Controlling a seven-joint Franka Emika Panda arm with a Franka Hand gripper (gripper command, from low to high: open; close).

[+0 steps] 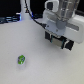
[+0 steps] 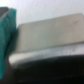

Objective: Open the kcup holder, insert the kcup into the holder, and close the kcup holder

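**Meanwhile, the arm sits low over the black unit while the pod lies apart**

Landmark first: the kcup (image 1: 21,60) rests on the white table (image 1: 20,37), a tiny bright green pod with pale patches, alone on the bare surface toward the exterior view's lower left. Nothing touches it.

Well apart from the kcup, toward the exterior view's upper right, the white arm (image 1: 62,15) reaches down. The gripper (image 1: 59,41) hangs at its lower end, dark against the white housing, and its fingertips cannot be made out clearly enough in that view to judge their spacing. Whether it is spread or pressed together cannot be told from either picture. It carries nothing that can be seen, and the kcup is plainly not in it.

Just beyond the gripper, still farther from the kcup, a dark boxy shape with a pale edge shows under the arm; this looks like the kcup holder (image 1: 66,45), mostly hidden by the arm. Whether its tray is out or in cannot be told.

The wrist view is heavily blurred: a broad grey slab (image 2: 47,37), darkness beside it, and a teal patch (image 2: 7,31) at one edge. What these are is unclear.
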